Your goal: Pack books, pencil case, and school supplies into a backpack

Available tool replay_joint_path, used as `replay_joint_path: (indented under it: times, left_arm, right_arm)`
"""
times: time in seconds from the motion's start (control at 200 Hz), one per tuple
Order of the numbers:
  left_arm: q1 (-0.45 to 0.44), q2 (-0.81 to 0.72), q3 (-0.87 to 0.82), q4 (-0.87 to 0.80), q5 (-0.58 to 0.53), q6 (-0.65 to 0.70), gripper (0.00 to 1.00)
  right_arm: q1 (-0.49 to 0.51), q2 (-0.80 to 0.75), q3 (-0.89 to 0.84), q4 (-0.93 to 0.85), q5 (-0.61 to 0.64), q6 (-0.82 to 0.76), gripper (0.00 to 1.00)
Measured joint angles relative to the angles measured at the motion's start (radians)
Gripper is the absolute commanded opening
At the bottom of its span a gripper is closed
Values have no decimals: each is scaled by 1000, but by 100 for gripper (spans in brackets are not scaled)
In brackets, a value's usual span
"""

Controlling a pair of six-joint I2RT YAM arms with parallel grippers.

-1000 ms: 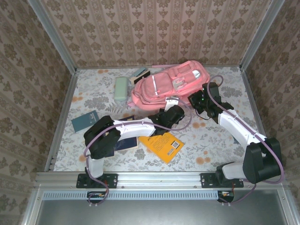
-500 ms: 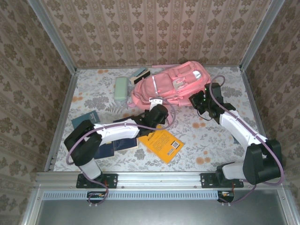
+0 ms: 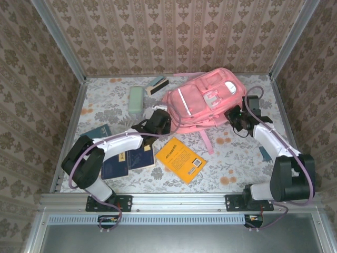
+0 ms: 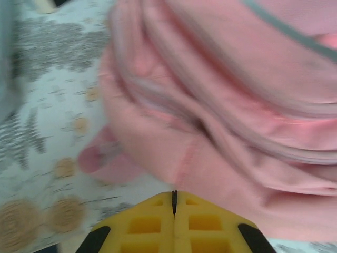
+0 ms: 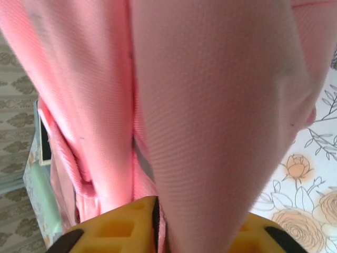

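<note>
Slid rightward since a second ago, now upper centre-right of frame on floral tabletop (image 3: 237, 163): large pink fabric backpack (image 3: 202, 100). Pressed shut just beside its lower-left edge: left fingers (image 4: 147, 224). Parted slightly around pink fabric at its right side: right fingers (image 5: 110, 229); cannot tell whether gripping.

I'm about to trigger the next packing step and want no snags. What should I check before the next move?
1. Left tool shut and empty: ok.
2. Right tool free of the backpack: cannot tell; the backpack drapes over its fingers.
3. Backpack opening exposed for loading: cannot tell from above.
4. Books packed: not ok; the orange book, navy books and teal booklet lie on the table.
5. Pencil case unobstructed: ok; it lies apart, left of the backpack.
</note>
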Motion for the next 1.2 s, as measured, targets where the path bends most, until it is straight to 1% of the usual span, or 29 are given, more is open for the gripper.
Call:
replay_joint_path:
  times: [0.08,0.105,0.145,0.23,0.265,0.34,0.395,0.44,0.5,0.745,0.79,0.85,0.92,1.2]
  left_arm:
    - [-29,34,53,0,48,17,0]
    - [-38,43,66,3,58,21,0]
    - [-50,57,79,8,78,22,0]
    - [-69,78,88,8,126,24,0]
    - [-72,89,93,5,145,25,6]
    - [-73,117,111,-3,188,27,13]
    - [-72,136,130,-12,221,27,21]
    - [-72,149,149,-19,249,32,24]
    - [-73,168,179,-26,285,30,27]
    - [-77,232,265,-52,397,27,32]
    - [-79,242,278,-61,411,28,33]
    - [-79,256,294,-69,428,28,36]
    - [-79,269,309,-86,450,27,37]
    - [-98,320,376,-168,472,36,37]
  right_arm:
    - [-13,45,39,-18,3,-40,36]
    - [-17,55,47,-19,4,-50,39]
    - [-21,61,54,-20,5,-64,47]
    - [-25,61,58,-21,5,-90,48]
    - [-25,61,58,-24,4,-96,50]
    - [-25,61,58,-30,-1,-100,60]
    - [-24,61,57,-39,-3,-105,62]
    - [-23,60,55,-48,-3,-105,63]
    - [-19,56,42,-54,-1,-110,68]
    - [-3,-55,-54,-95,5,-137,72]
    - [-3,-66,-64,-95,5,-142,74]
    - [-3,-68,-74,-96,5,-148,74]
    - [-3,-68,-81,-96,5,-153,74]
    - [-3,-67,-89,-95,1,-153,74]
